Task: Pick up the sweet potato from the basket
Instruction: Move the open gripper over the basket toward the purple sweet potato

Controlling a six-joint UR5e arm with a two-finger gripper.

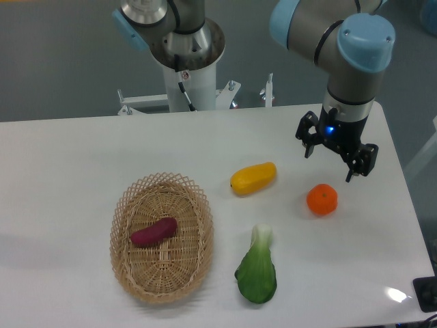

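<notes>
So the count on the white table (pixel 68 157) is one of everything: one sweet potato (pixel 153 231), one basket (pixel 123 212), one yellow fruit (pixel 253 178), one orange (pixel 321 199) and one leafy green veg (pixel 257 270). The sweet potato is lying inside the basket, roughly in the middle and angled a bit, and the basket sits toward the front edge, left of centre. The gripper (pixel 336 152) hangs over the right side of the table toward the back edge, fingers spread fairly wide with nothing between them and not touching anything. The orange is just below it in the shot, close to the right edge. The yellow fruit sits about mid-table, between the gripper and the basket, and the green veg is near the front edge just right of the basket. Nothing lies on top of the sweet potato.
</notes>
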